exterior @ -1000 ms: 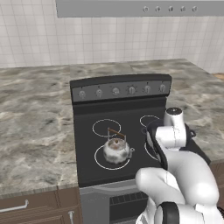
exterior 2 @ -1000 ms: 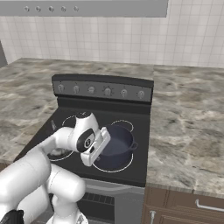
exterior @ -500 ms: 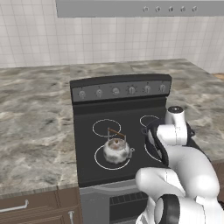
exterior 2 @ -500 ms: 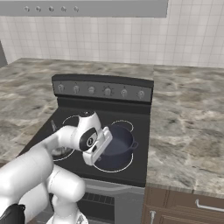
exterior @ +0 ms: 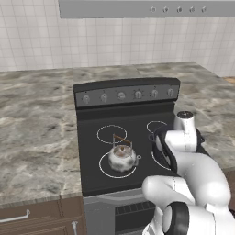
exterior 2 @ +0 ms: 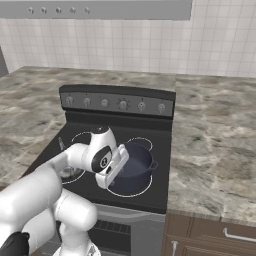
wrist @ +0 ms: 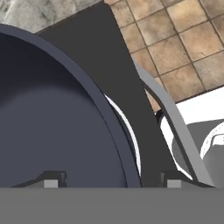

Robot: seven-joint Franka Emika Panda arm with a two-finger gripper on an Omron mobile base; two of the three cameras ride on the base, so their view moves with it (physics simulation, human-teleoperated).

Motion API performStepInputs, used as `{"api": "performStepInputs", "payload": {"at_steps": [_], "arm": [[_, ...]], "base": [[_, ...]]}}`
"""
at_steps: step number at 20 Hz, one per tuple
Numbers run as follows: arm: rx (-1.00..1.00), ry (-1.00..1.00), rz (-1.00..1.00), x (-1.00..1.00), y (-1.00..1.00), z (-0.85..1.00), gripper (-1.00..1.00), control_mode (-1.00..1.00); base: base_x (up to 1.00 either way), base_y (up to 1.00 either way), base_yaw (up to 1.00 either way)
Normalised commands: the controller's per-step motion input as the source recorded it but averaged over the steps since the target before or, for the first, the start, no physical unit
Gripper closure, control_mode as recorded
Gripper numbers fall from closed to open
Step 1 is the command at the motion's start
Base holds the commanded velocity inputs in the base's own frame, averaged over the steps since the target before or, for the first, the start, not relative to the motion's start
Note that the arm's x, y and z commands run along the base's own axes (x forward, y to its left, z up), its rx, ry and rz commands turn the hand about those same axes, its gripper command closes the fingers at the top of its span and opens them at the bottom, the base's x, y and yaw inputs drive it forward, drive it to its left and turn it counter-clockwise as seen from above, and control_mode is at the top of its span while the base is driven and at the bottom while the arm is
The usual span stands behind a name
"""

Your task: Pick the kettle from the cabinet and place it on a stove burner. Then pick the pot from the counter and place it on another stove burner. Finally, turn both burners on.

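Note:
The dark blue-grey pot [exterior 2: 138, 159] sits on the stove's front right burner [exterior 2: 131, 191]. My gripper [exterior 2: 121, 168] is at the pot's near left rim. In the hand view the gripper [wrist: 113, 177] is open, and its two fingertips [wrist: 54, 178] stand wide apart on either side of the pot rim [wrist: 111, 127] without touching it. The silvery kettle [exterior: 121, 157] with its brown handle stands upright on the front left burner, left of my arm. In the left base view my arm covers most of the pot. The cabinet is below the counter.
A row of knobs [exterior: 121, 96] runs along the stove's back panel [exterior 2: 116, 103]. Marble-look counter [exterior: 36, 137] [exterior 2: 215, 150] lies on both sides. The two back burners [exterior: 111, 133] are bare. Brown drawers [exterior 2: 225, 235] sit below the counter, and a grey hood [exterior: 137, 8] hangs above.
The jaws have spread from nearly shut to wide open, letting go of the pot rim. The pot rests on the burner, and the hand has barely moved.

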Motion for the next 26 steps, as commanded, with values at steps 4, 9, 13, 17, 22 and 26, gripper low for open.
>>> {"api": "performStepInputs", "payload": {"at_steps": [4,9,13,17,22,26], "arm": [[0.00,-0.08,0.00,0.00,0.00,0.02,-1.00,-1.00],[-0.01,-0.04,0.00,0.00,0.00,0.20,-1.00,-1.00],[-0.02,0.00,0.00,-0.01,0.00,0.33,-1.00,-1.00],[-0.05,0.00,0.00,-0.05,0.00,0.38,-1.00,-1.00],[-0.09,0.03,0.00,-0.04,0.04,0.37,-1.00,-1.00],[-0.10,0.01,0.00,-0.01,0.11,0.34,-1.00,-1.00]], "base": [[0.00,0.00,0.00],[0.00,0.00,0.00],[0.00,0.00,0.00],[0.00,0.00,0.00],[0.00,0.00,0.00],[0.00,0.00,0.00]]}}
